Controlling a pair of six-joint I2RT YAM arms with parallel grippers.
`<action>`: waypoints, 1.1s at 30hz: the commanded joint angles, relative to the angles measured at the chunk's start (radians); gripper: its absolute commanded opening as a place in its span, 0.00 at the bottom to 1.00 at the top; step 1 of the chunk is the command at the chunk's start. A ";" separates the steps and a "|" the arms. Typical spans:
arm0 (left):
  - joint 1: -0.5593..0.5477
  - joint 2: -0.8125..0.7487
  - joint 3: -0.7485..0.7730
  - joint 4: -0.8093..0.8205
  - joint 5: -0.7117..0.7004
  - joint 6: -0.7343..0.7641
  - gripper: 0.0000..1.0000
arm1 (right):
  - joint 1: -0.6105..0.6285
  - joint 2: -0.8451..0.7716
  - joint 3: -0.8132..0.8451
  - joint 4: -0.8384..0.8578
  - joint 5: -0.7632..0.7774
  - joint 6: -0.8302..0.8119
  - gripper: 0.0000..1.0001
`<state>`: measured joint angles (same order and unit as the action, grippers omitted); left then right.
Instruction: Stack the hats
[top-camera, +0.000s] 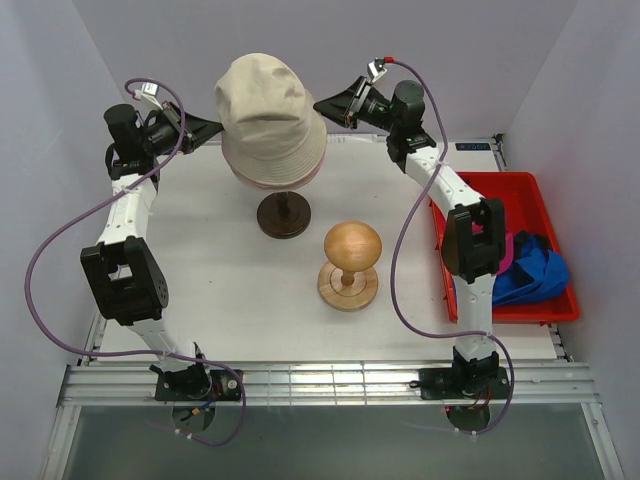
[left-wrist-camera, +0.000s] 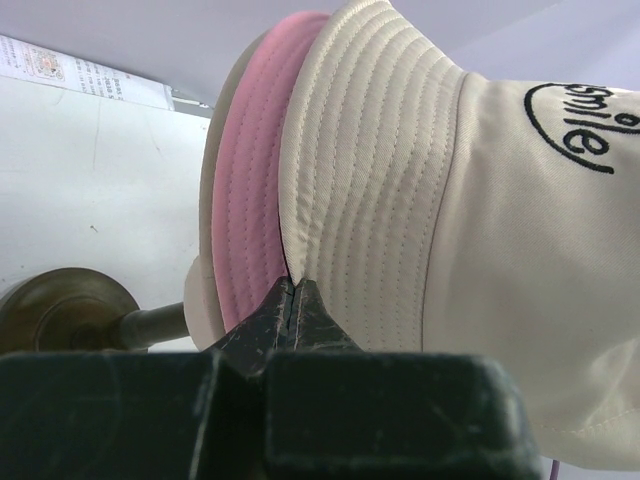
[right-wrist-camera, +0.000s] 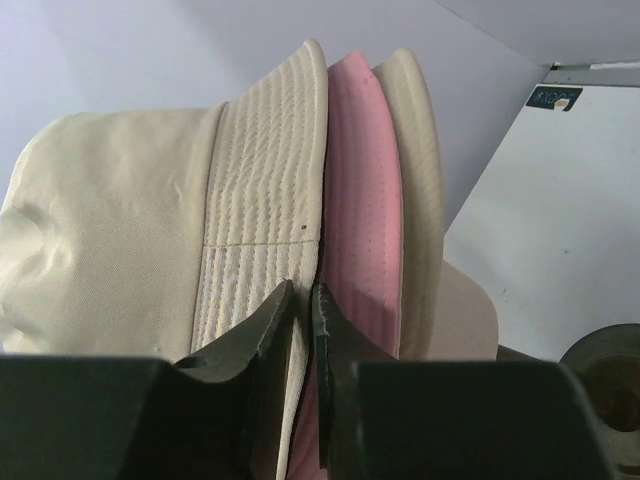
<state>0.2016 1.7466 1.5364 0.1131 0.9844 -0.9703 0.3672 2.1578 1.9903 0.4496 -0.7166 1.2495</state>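
Observation:
The beige bucket hat (top-camera: 268, 105) sits over the light pink bucket hat (top-camera: 270, 181) on a pale head form above a dark stand (top-camera: 283, 215). The pink brim (left-wrist-camera: 250, 200) (right-wrist-camera: 360, 180) and another beige brim show under the beige one (left-wrist-camera: 400, 180) (right-wrist-camera: 260, 180). My left gripper (top-camera: 218, 128) (left-wrist-camera: 293, 283) is shut, its tips touching the line where the two brims meet on the left. My right gripper (top-camera: 318, 105) (right-wrist-camera: 302, 290) is closed on the beige brim at the right. The blue cap (top-camera: 535, 270) and magenta cap (top-camera: 512, 250) lie in the red bin (top-camera: 540, 190).
A second wooden head form (top-camera: 351, 245) stands on its round base (top-camera: 348, 285) mid-table, in front and to the right of the hat stand. The red bin sits at the right edge beside the right arm. White walls close in the back and sides.

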 joint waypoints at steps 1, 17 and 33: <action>0.004 -0.006 0.044 0.028 -0.003 -0.002 0.00 | 0.010 -0.004 -0.018 0.101 -0.011 0.034 0.17; 0.005 0.028 -0.059 0.010 -0.070 0.042 0.00 | 0.004 -0.035 -0.180 -0.097 0.082 -0.085 0.08; 0.013 0.019 -0.024 -0.092 -0.113 0.127 0.00 | 0.001 -0.052 -0.141 -0.144 0.086 -0.128 0.08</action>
<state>0.1970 1.7527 1.5055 0.1452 0.9390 -0.9131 0.3851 2.1063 1.8530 0.4553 -0.6140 1.1927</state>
